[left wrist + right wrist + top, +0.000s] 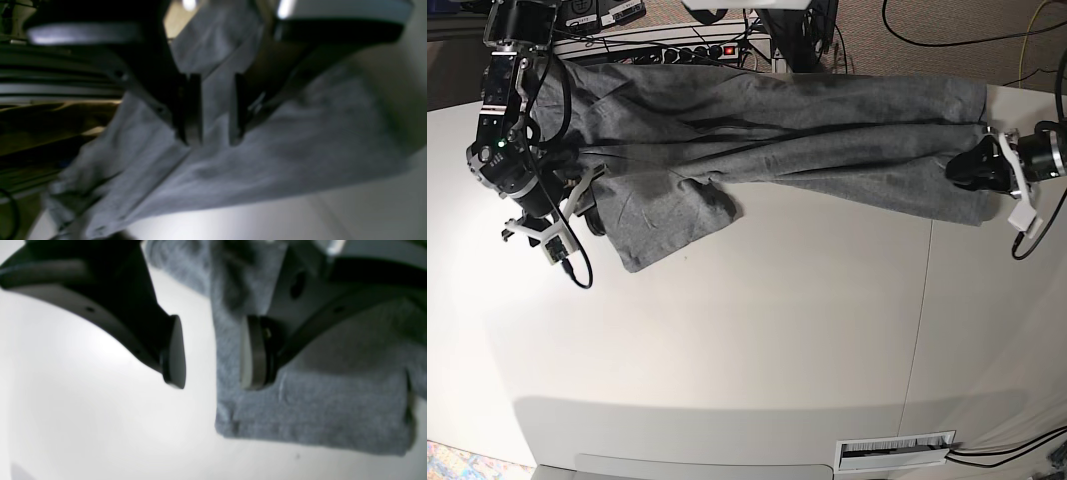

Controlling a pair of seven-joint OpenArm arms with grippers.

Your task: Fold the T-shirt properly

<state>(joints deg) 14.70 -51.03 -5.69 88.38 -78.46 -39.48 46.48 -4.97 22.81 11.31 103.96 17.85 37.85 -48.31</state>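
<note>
While the T-shirt (777, 130) lies stretched on the table (757, 320) | left hand (215, 110) parted, gripping nothing | right hand (213, 353) wide, empty

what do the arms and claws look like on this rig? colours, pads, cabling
Both arms are black. The right arm shows a small green light and a black cable looping below its white wrist bracket. The right claw has black fingers ending in flat, straight pads, one pale-faced. The left claw has dark fingers with flat, straight pads; a white bracket sits by the left arm's wrist.
</note>
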